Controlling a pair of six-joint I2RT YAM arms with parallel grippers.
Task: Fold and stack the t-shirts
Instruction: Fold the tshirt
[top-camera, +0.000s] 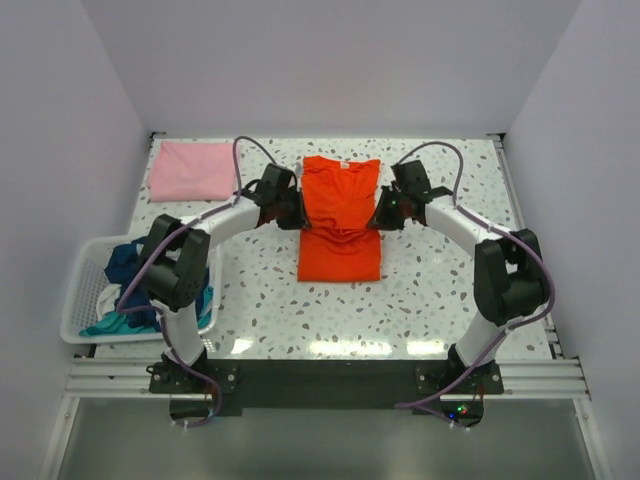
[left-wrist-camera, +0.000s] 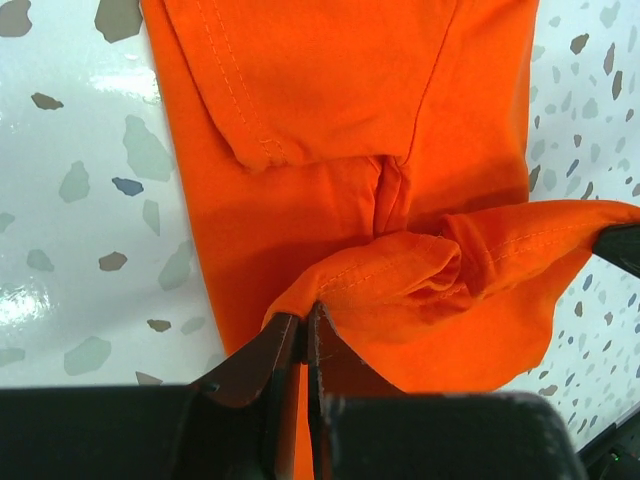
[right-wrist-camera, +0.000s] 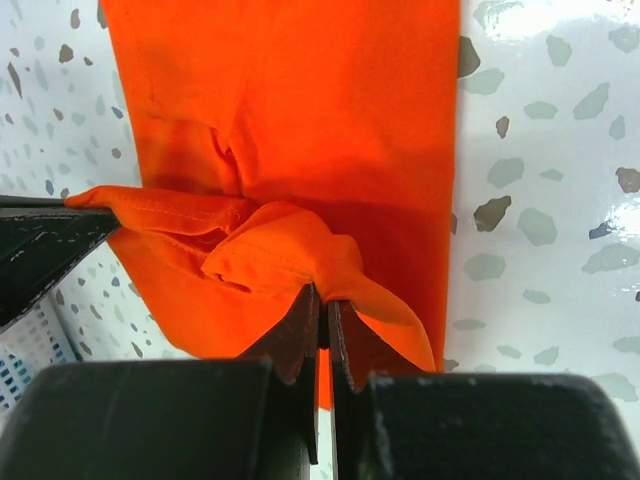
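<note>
Orange t-shirt (top-camera: 340, 215) sits mid-tabletop (top-camera: 440, 290), laid out lengthwise with the sides tucked in. Both arms are on it from either side. The left end effector (left-wrist-camera: 305, 322) has its fingers pressed nearly together, pinching a stitched edge of the orange cloth. The right end effector (right-wrist-camera: 322, 300) is doing the same on the opposite edge, tips tight on a bunched fold. The strip of fabric between them is lifted and wrinkled above the rest. Pink t-shirt (top-camera: 190, 170) lies folded at the far left corner. The white basket (top-camera: 85, 300) at the left edge has dark blue and teal shirts (top-camera: 125, 265) heaped in it.
</note>
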